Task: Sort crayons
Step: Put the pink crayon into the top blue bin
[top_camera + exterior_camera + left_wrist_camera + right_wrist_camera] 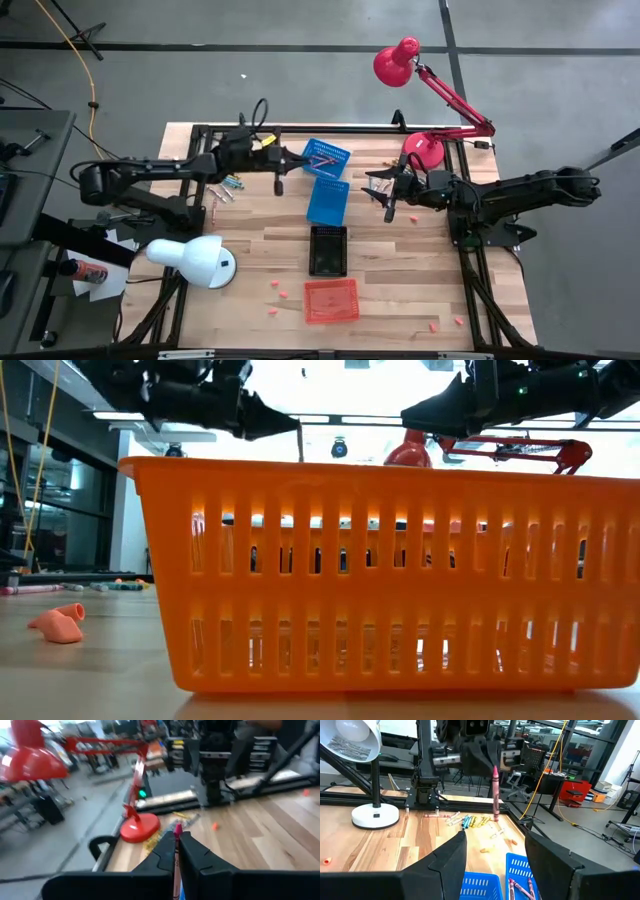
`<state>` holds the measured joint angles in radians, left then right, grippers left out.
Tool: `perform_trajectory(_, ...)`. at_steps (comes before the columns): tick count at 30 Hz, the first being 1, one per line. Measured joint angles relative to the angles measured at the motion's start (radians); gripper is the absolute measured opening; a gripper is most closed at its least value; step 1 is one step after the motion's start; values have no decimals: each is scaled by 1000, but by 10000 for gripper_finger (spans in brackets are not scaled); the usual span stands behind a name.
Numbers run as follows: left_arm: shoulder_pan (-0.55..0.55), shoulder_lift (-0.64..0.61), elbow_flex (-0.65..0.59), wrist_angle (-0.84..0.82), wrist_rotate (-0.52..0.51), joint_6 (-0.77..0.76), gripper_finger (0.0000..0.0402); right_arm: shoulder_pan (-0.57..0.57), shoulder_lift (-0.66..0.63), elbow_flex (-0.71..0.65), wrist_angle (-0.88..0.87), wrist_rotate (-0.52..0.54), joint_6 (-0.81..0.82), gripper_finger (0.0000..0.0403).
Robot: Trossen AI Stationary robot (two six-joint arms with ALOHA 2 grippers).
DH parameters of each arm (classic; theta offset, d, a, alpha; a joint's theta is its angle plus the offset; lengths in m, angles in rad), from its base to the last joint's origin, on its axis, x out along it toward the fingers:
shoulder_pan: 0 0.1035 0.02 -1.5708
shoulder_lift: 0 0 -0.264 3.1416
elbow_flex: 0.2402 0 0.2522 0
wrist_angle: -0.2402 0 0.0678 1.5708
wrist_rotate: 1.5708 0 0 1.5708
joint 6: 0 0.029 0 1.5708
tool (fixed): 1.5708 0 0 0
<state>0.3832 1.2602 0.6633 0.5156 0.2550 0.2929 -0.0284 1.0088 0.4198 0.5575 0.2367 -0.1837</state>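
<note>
My left gripper hangs level above the table's far left part, shut on a pink crayon. The crayon also shows between the gripper's own fingers in the left wrist view. Loose crayons lie in a heap on the wood to the left, also seen from the right wrist. Two blue baskets stand at mid table, and the far one holds a few crayons. My right gripper waits open to the right of them, level, with nothing between its fingers. My left gripper pinches the pink crayon near its upper end between its two shut fingers. The fingers lie level, coming from the table's left, and cross the crayon. The crayon hangs upright below them, lifted clear of the table, with its top just past the fingertips.
A black basket and an orange basket stand nearer the front, and the orange one fills the low view. A white lamp stands at the left and a red lamp base at the far right. Small pink bits lie near the front edge.
</note>
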Motion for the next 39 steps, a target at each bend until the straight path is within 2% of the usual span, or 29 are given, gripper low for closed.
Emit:
perform_trajectory(3,10,3,-34,88,-5,-4,0,0,0,0,0,0,0,196)
perform_trajectory(14,23,3,-33,97,3,-23,0,-18,0,0,0,0,4,196)
perform_trajectory(17,22,9,-33,99,-30,-27,0,-18,0,0,0,0,4,196)
perform_trajectory(21,22,82,-33,141,-129,-28,0,-18,0,0,0,0,3,196)
perform_trajectory(26,38,265,53,145,-150,-9,0,-18,0,0,0,0,3,196)
perform_trajectory(31,50,411,200,-4,-247,48,0,-18,0,0,-3,0,4,196)
perform_trajectory(39,46,478,343,-259,-261,86,1,-18,0,0,-23,0,2,196)
